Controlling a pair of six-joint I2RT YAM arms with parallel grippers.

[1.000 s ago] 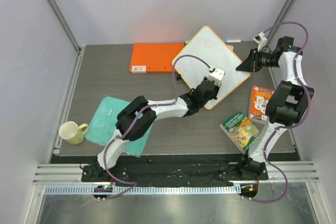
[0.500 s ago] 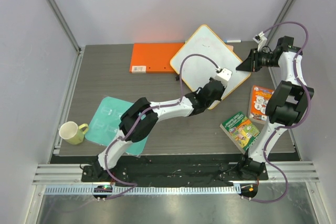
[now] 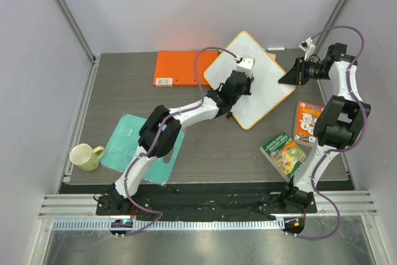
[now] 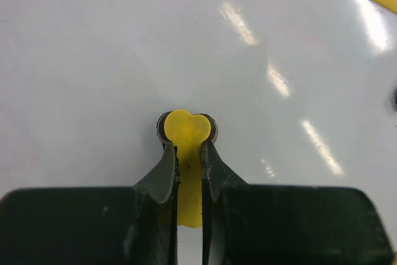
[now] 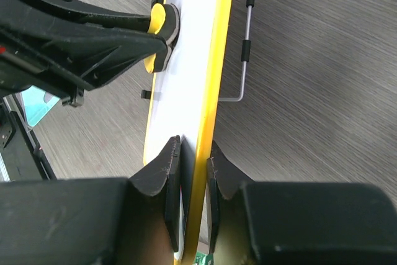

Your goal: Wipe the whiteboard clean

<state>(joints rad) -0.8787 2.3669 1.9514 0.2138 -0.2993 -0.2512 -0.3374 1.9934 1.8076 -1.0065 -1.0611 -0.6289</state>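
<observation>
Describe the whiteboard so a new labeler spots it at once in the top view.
Go to the back right part of the dark grey table, just right of the flat orange folder. The whiteboard is the white panel turned like a diamond, its right edge pinched by the right gripper. Unlike the all-orange folder, it is white with only a thin yellow rim.

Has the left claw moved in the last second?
Yes. The left claw slid across the whiteboard toward the far edge, ending nearer the orange folder.
</observation>
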